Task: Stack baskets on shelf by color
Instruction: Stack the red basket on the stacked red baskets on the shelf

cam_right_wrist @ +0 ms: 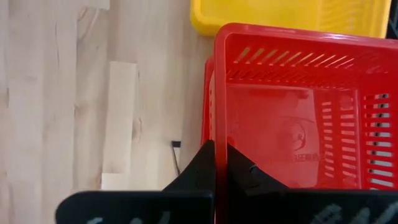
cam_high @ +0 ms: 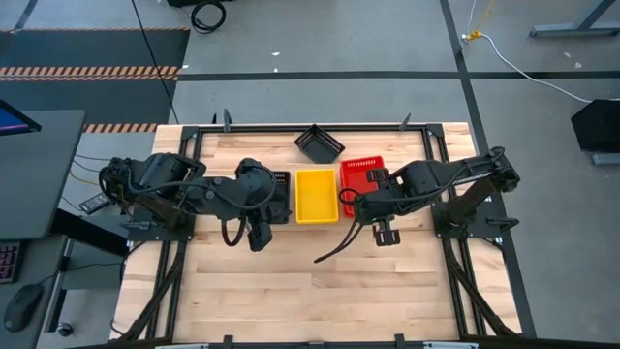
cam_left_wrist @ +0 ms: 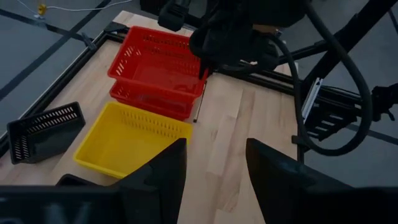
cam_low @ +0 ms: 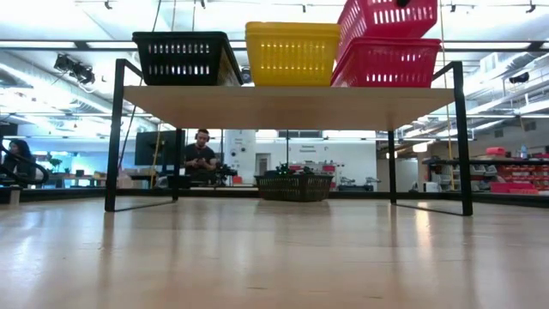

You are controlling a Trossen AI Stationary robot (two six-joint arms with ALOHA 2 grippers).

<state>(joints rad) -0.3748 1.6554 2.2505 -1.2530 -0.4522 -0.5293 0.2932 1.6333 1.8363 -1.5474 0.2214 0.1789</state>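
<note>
On the shelf (cam_low: 283, 105) stand a black basket (cam_low: 184, 58), a yellow basket (cam_low: 292, 53) and a red basket (cam_low: 386, 64), left to right. A second red basket (cam_low: 386, 17) sits tilted in the lower red one. My right gripper (cam_right_wrist: 221, 152) is shut on this upper red basket (cam_high: 363, 174). My left gripper (cam_left_wrist: 214, 146) is open. It hovers near the shelf's near left part (cam_high: 260, 233) and touches nothing. Another black basket (cam_high: 320, 143) sits on the table beyond the shelf. My right gripper pinches the upper red basket's near wall at its rim (cam_right_wrist: 219, 134), one finger inside the basket and one outside. The fingers come from above, slanting in from the table's right. The basket hangs tilted, its lower end inside the red basket beneath.
The yellow basket (cam_high: 316, 195) stands close beside the red ones (cam_left_wrist: 158, 62). Black frame rails (cam_high: 184, 145) run along the table's edges. Bare wooden tabletop (cam_high: 310, 291) lies on the near side. A person sits in the room behind (cam_low: 202, 154).
</note>
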